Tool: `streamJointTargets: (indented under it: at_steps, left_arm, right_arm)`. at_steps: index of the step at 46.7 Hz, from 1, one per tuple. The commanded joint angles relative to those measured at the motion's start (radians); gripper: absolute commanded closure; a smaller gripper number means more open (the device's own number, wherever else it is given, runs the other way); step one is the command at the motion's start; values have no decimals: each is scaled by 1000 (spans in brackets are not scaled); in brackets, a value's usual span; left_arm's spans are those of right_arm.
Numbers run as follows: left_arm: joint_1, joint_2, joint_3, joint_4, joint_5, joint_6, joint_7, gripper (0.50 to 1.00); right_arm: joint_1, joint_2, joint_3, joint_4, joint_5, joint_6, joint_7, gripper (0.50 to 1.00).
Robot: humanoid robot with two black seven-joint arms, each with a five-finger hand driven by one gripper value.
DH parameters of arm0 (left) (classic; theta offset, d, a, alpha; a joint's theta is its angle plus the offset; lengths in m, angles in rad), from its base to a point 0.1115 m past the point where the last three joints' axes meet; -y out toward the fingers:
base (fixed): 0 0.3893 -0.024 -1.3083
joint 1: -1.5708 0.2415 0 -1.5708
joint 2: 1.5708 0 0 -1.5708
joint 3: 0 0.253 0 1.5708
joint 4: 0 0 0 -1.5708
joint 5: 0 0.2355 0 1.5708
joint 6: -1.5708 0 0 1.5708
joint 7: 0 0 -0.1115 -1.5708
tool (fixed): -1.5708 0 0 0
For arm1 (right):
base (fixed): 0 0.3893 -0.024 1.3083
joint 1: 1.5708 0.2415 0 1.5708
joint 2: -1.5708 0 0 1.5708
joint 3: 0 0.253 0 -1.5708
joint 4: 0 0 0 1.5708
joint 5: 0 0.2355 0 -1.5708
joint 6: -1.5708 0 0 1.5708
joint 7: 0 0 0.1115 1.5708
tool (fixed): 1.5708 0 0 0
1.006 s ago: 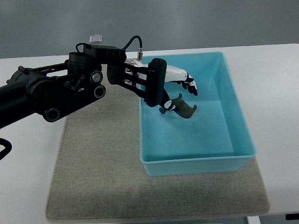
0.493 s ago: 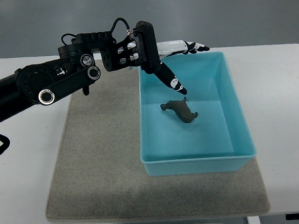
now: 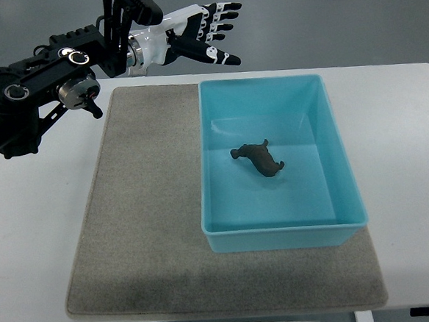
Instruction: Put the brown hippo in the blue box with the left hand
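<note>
A: Quick pass, top view. Where's the brown hippo (image 3: 258, 159)?

B: Inside the blue box (image 3: 339, 160), lying on the box floor, roughly mid-box, a bit toward the left wall. Body runs diagonal, one end up-left, the other down-right. Nothing touching it.

A: Box position?

B: Sits on the grey mat (image 3: 142, 225), right half of it. Near-right corner of the box reaches close to the mat's right edge. Mat lies on the white tabletop (image 3: 404, 184). Box is upright, open top, only the hippo in it.

A: Left hand (image 3: 204, 36)?

B: Top middle, past the far edge of the tabletop, well apart from the box and the hippo. Fingers (image 3: 222, 9) spread and stretched out, pointing right, white w/ black tips. Thumb sticks out lower-right. Holds nothing, fully open.

A: Arm?

B: Black arm (image 3: 39, 81) comes in from the left edge, over the far-left corner of the tabletop and mat. Joints w/ round silver caps visible. Wrist section is white, w/ a black bracket above it.

A: Right hand?

B: Not in pic at all.

A: Anything else on the tabletop?

B: Just mat, box, hippo. Grey floor beyond the far edge. Near edge shows a bit of the frame under the tabletop, can't make out detail.

A: Hippo upright or on its side?

B: Can't tell from this angle, too small. Dark brown shape, that's all I'd commit to.
</note>
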Motion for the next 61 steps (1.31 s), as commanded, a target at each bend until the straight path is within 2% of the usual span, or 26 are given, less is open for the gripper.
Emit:
streamJointTargets:
  at_steps: [1,15,29,35,50,61]
  left_arm:
    - [5,31,0,24,-117,-29,0,501]
    - [54,137,2,99,-444,-227,4,501]
    - [164,177,0,154,-674,-328,52,500]
    - [214,206,-3,156,-768,-329,63,500]
    - [306,214,-136,157,-779,-329,188,501]
    - [310,203,-146,156,-768,-329,190,500]
  right_arm:
    - [0,0,0,0,0,0,0,564]
    - [0,0,0,0,0,0,0,564]
    - [0,0,0,0,0,0,0,564]
    - [0,0,0,0,0,0,0,564]
    - [0,0,0,0,0,0,0,564]
    - [0,0,0,0,0,0,0,564]
